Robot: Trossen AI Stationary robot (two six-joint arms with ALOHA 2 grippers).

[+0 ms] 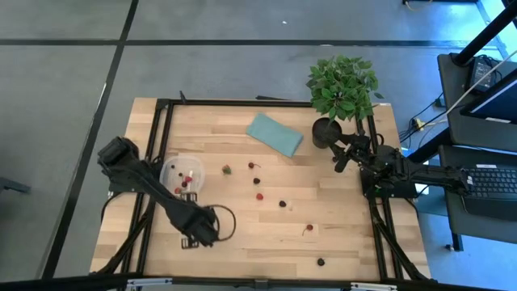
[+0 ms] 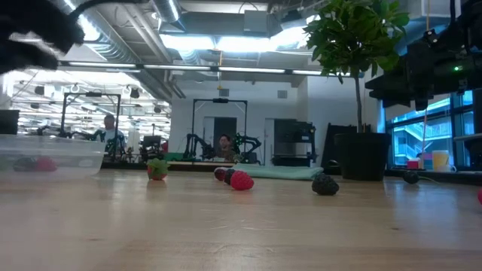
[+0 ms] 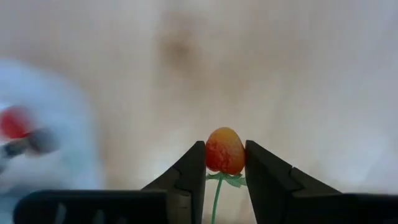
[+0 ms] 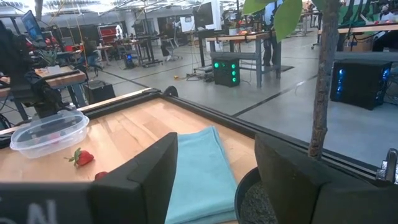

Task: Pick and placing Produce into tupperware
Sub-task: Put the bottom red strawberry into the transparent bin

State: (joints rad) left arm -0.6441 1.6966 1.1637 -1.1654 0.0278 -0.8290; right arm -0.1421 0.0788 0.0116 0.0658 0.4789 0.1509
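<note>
One orange-red berry [image 3: 224, 150] between left tool [image 3: 224, 163] fingers.

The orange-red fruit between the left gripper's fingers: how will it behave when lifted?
The fruit looks small, so probably light. Its rounded, smooth skin may slip between the left gripper fingers. The thin green stem hanging below seems floppy.

Wood, plastic and cloth

Pale matt wooden table [image 1: 339, 242]; clear glossy plastic tupperware [image 4: 50, 132]; soft teal cloth pad [image 4: 202, 168]; smooth shiny orange-red fruit [image 3: 224, 150].
</note>
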